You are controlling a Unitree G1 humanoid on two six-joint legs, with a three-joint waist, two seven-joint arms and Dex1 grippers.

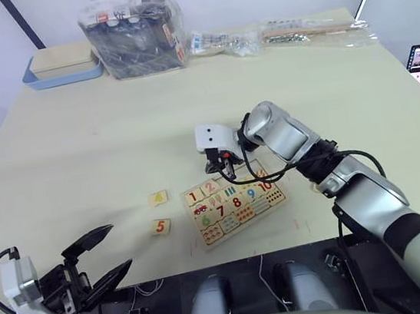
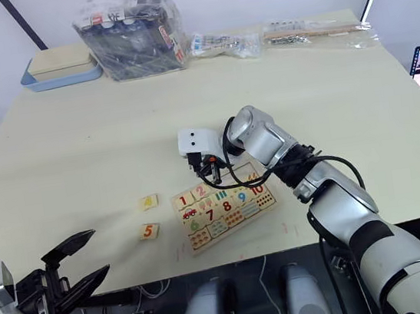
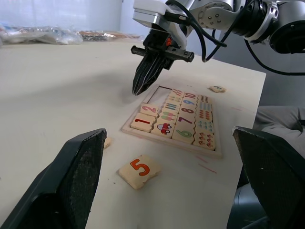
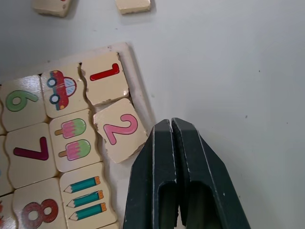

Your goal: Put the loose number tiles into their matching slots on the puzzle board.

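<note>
Puzzle board (image 1: pixel 234 203): flat wooden tray lying skewed near the front edge of the table (image 1: pixel 114 131), most of its recesses filled with number, picture and dot tiles. Number row, near end: the 1 tile (image 4: pixel 106 82) sits in its recess; the 2 tile (image 4: pixel 121 130) beside it lies crooked, one corner riding up toward the rim, so it reads as dropped in but not yet seated. Right gripper (image 4: pixel 172 131): fingers pressed together, nothing between them, tip poised just beside the 2 tile at the board's edge, a posture that looks suited to nudging the tile flat rather than picking it up. Loose on the table, to the left of the board and apart from it: the 5 tile (image 1: pixel 159 227) and, a little farther back, the 4 tile (image 1: pixel 158 198). One more small tile (image 3: pixel 217 88) rests on the table past the board's far corner; its numeral cannot be read. Left gripper (image 1: pixel 103 256): fingers spread wide, empty, held low off the table's front edge, well apart from every tile. Far side of the table: a pale box on a blue tray (image 1: pixel 63 66), a clear bag of dark goods (image 1: pixel 134 31), and further plastic-wrapped items (image 1: pixel 310 31).
</note>
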